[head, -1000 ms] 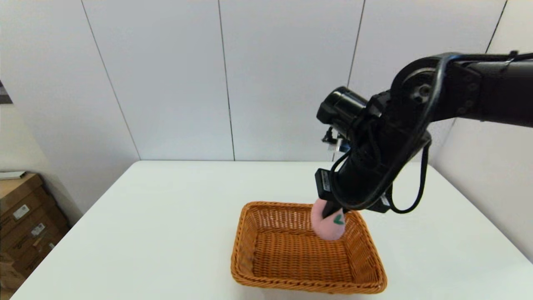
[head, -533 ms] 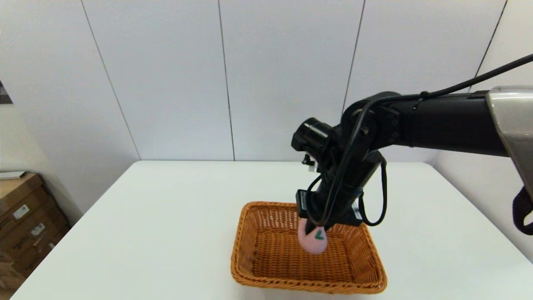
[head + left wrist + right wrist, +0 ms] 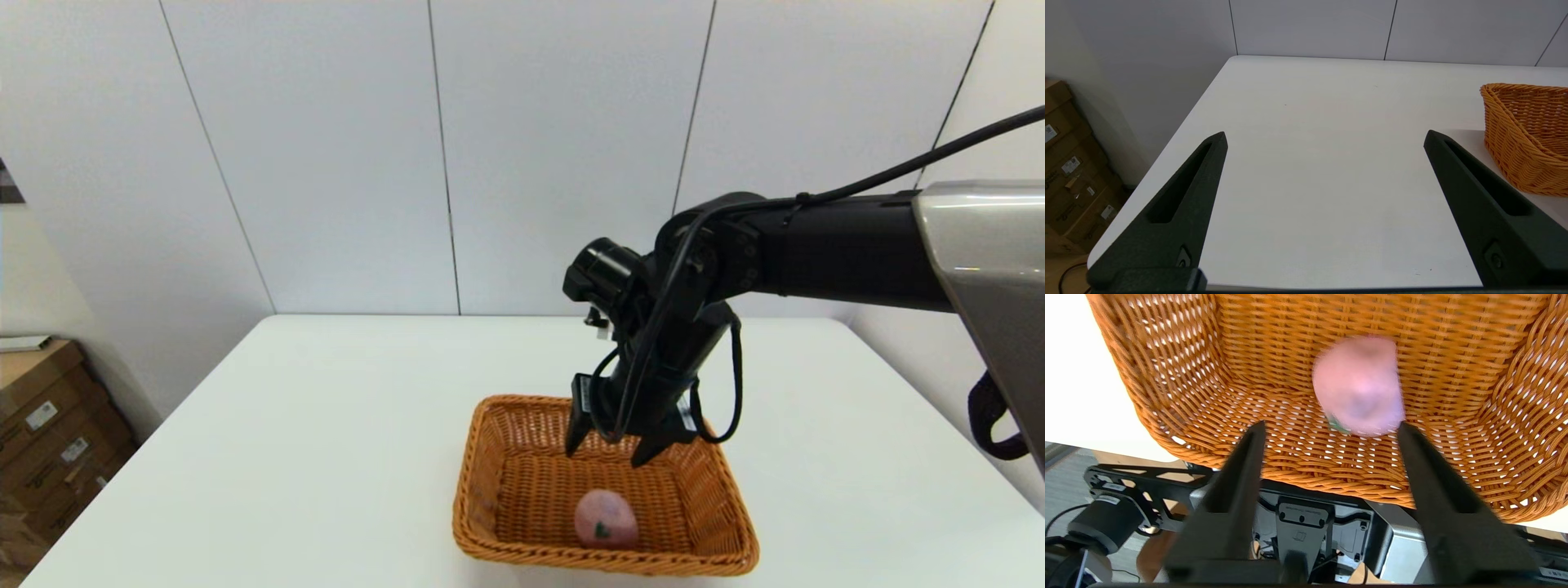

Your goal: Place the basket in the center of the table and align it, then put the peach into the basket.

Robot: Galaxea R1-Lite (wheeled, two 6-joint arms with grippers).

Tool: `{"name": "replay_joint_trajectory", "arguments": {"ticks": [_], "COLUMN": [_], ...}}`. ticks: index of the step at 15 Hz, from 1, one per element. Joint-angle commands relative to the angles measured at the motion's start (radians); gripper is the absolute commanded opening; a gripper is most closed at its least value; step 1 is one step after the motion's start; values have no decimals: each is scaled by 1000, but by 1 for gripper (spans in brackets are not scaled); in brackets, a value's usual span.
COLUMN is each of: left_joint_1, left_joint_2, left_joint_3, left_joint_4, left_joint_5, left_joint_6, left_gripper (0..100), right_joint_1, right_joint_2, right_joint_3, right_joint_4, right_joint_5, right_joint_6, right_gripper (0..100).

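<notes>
Pink toy peach (image 3: pixel 606 519) sits inside the wicker basket (image 3: pixel 490 457) near its front wall. Right pincer (image 3: pixel 608 445) hangs above, spread wide, holding nothing. Left pincer (image 3: pixel 1325 136) idles over the counter (image 3: pixel 326 408), wide open too. Peach looks light and squishy; I'd grab its sides.

the counter (image 3: pixel 326 425) is a plain white rectangular top with rounded corners, filling the lower half of the head view from the wall panels down to the bottom edge. one thing lies directly on it: the basket (image 3: pixel 482 498), an orange-brown woven wicker rectangle with sloping sides and a braided rim, sitting at lower centre of the frame, a little right of the middle and close to the near edge. in the left wrist view the same basket (image 3: pixel 1515 143) shows at the right edge of the frame, resting flat on the counter (image 3: pixel 1310 163), with a wide stretch of bare white surface spreading left of it toward the rounded far corner.
</notes>
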Motion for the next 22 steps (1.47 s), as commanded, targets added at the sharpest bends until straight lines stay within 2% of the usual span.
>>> {"name": "replay_joint_trajectory", "arguments": {"ticks": [1,3,6,8,10,11,15,16,17,19,22], "left_joint_1": [0,0,0,0,0,0,0,0,0,0,0], "left_joint_2": [0,0,0,0,0,0,0,0,0,0,0], "left_joint_3": [0,0,0,0,0,0,0,0,0,0,0], "left_joint_4": [0,0,0,0,0,0,0,0,0,0,0], "left_joint_5": [1,1,-1,1,1,-1,-1,-1,-1,-1,-1], "left_joint_6": [-1,-1,-1,-1,1,-1,1,1,1,-1,-1], "left_gripper": [100,100,100,100,100,100,100,100,100,100,100], "right_joint_1": [-74,-209,-489,-657,-792,-835,-938,-943,-940,-935,-932], "right_joint_2": [-64,-147,-184,-210,-280,-337,-667,-767,-834,-942,-1139], "right_joint_3": [-3,-3,-2,1,41,81,234,281,311,363,514], "right_joint_4": [13,54,148,215,277,277,281,312,352,438,479], "right_joint_5": [15,78,135,213,239,239,244,247,264,342,360], "right_joint_6": [-11,-108,-295,-416,-495,-512,-528,-545,-570,-620,-691], "right_gripper": [100,100,100,100,100,100,100,100,100,100,100]}}
